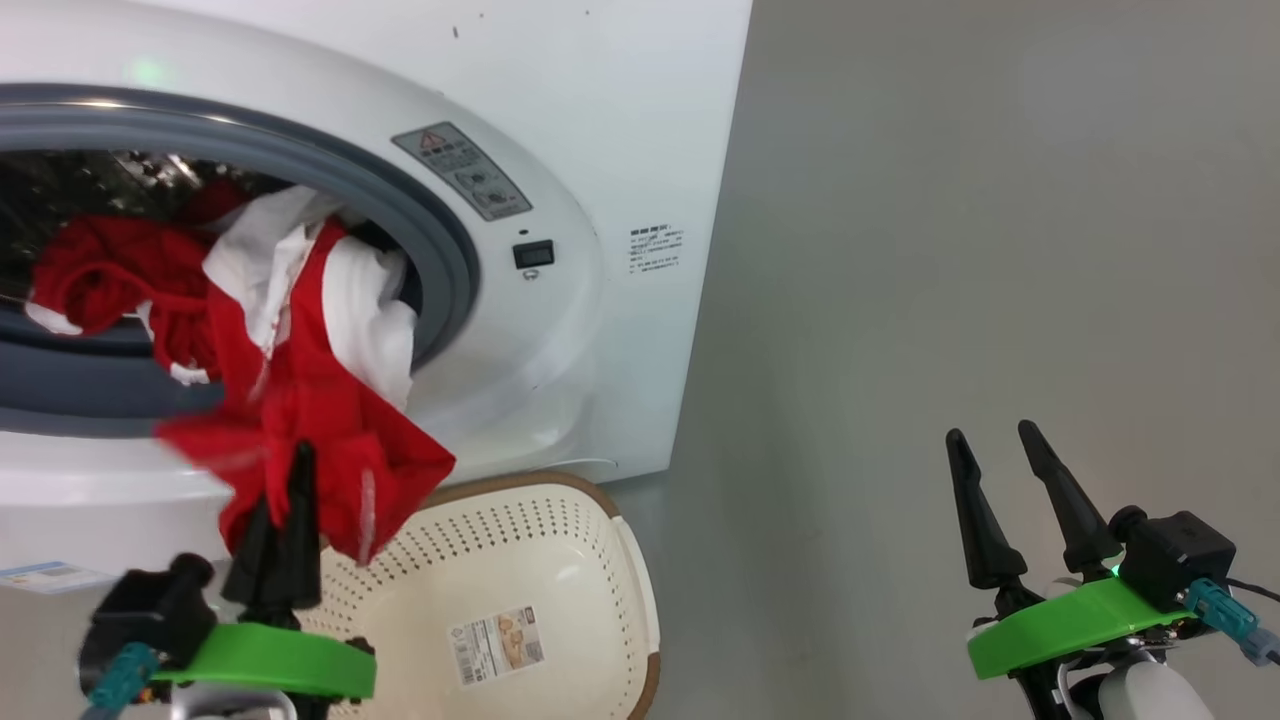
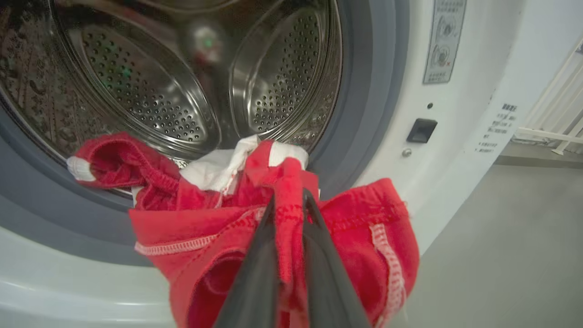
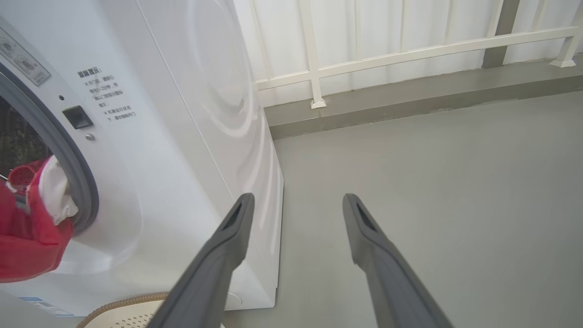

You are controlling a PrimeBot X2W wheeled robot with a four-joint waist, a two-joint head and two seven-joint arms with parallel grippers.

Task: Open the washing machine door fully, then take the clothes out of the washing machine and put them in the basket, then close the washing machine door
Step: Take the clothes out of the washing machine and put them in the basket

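Note:
The clothes (image 1: 300, 400), red with white panels, spill out of the washing machine's (image 1: 600, 150) grey-ringed mouth and hang over its lip. My left gripper (image 1: 300, 455) is shut on a red fold of them (image 2: 288, 205), just outside the mouth and above the near left rim of the basket (image 1: 610, 520). More red cloth (image 1: 110, 265) still lies inside the steel drum (image 2: 150, 105). The cream basket stands on the floor against the machine's front, with only a paper label (image 1: 497, 645) on its bottom. My right gripper (image 1: 990, 430) is open over bare floor, far right. The washing machine door is out of view.
Grey floor (image 1: 950, 250) stretches to the right of the machine. In the right wrist view a white railing (image 3: 410, 50) and a low ledge (image 3: 410, 98) run behind the machine's side panel (image 3: 214, 91). A door latch socket (image 1: 533, 254) sits beside the mouth.

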